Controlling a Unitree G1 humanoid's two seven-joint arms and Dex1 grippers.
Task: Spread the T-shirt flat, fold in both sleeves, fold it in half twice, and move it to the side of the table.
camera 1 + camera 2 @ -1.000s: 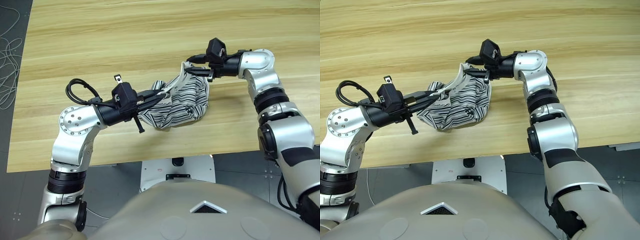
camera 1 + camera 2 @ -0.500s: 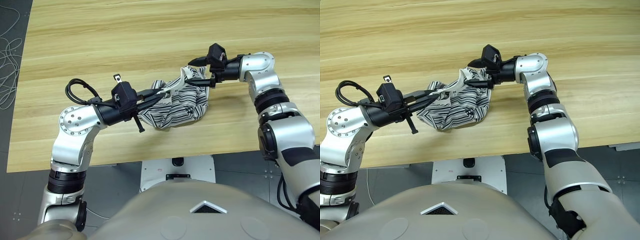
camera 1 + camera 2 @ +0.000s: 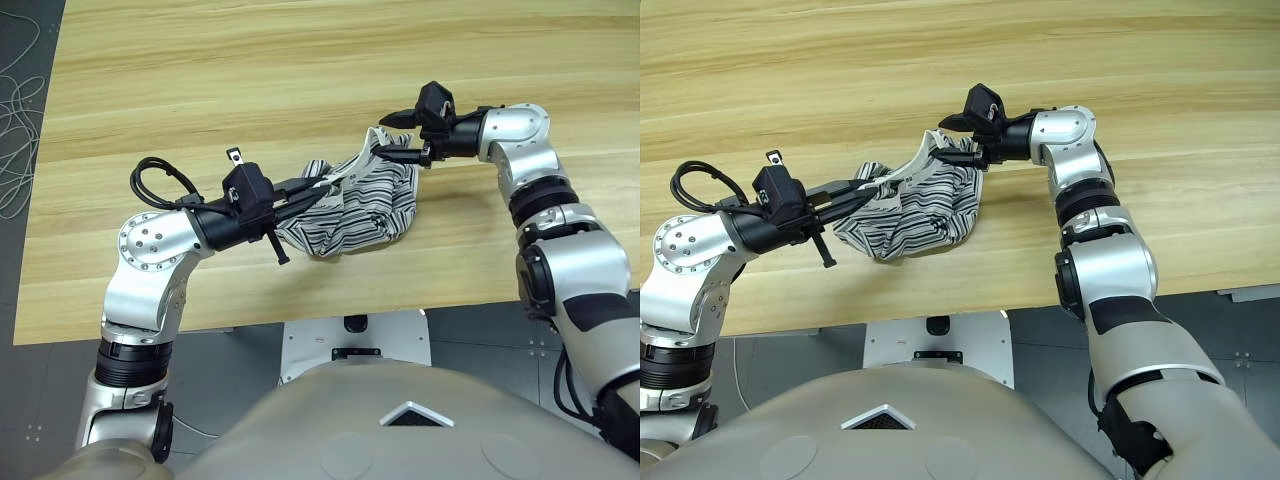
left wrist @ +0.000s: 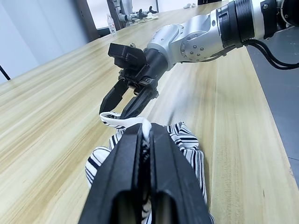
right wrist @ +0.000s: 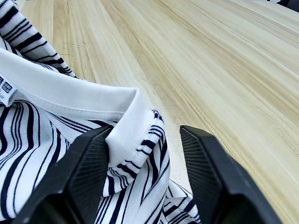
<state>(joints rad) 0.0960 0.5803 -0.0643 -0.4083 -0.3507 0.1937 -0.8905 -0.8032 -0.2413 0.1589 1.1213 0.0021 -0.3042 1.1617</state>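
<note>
One wooden table (image 3: 200,80), pale grain running side to side. Loose cables (image 3: 15,110) lie on the dark floor past its left edge. White base plate (image 3: 350,345) on the floor below the near edge.

T-shirt (image 3: 350,205): black-and-white stripes with a white collar band (image 5: 70,95). It is bunched into a sagging bundle near the table's front edge, about mid-width, strung between the two arms rather than spread.

Left gripper (image 3: 318,188): jaws pinched tight on a white fold at the bundle's left end.

Right gripper (image 3: 390,136): jaws parted at the far right corner of the bundle. Its fingers (image 5: 88,172) straddle the collar band without clamping it.
</note>
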